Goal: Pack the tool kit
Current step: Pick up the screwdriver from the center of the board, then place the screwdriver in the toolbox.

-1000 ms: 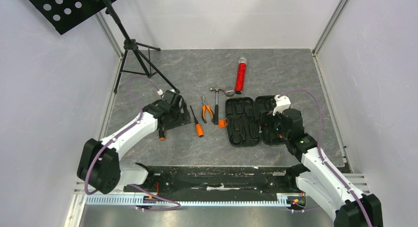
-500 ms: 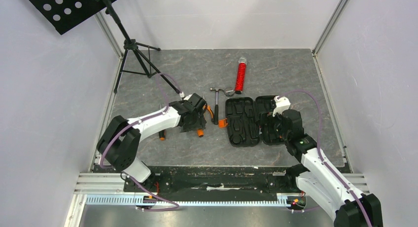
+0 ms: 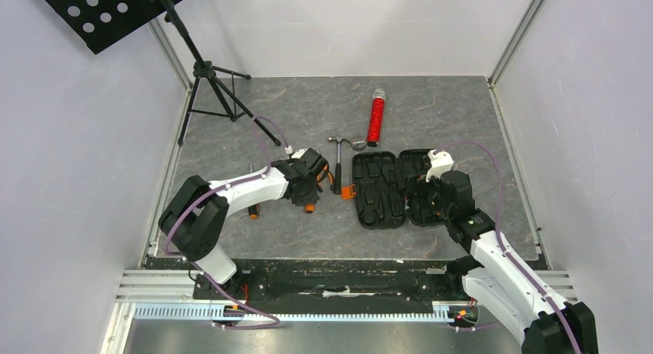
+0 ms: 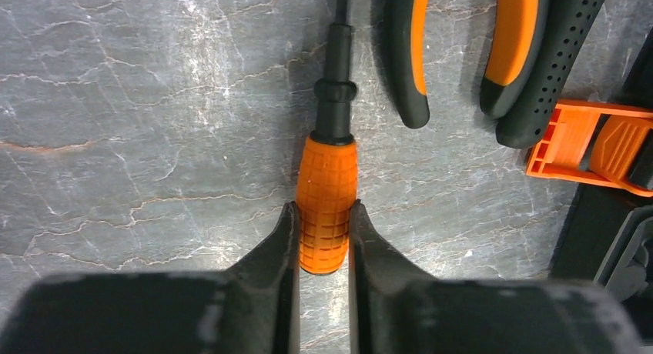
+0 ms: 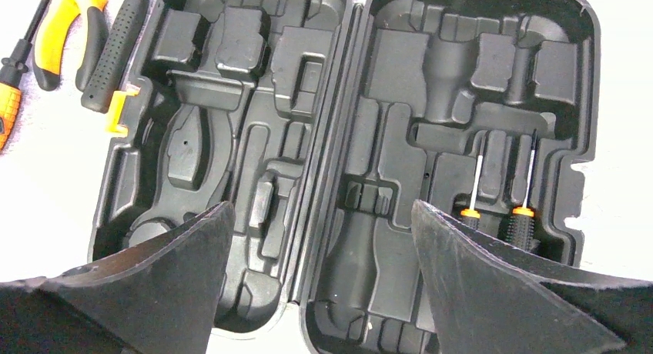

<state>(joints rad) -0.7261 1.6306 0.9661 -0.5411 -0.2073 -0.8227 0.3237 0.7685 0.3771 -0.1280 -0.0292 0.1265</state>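
Note:
The tool kit case lies open on the table, black with moulded slots and an orange latch. Two small screwdrivers sit in its right half. My left gripper is shut on the orange handle of a screwdriver that lies flat on the table; both fingers press its sides. Beside it lie the pliers and the hammer. Another small screwdriver lies further left. My right gripper hangs open above the case's hinge, holding nothing.
A red tube lies behind the case. A black tripod stand stands at the back left with a perforated panel above it. White walls and metal rails bound the grey table on three sides.
My left arm moved a little right and down to the orange-handled screwdriver, and its jaws shut on the handle. The right arm has not moved.

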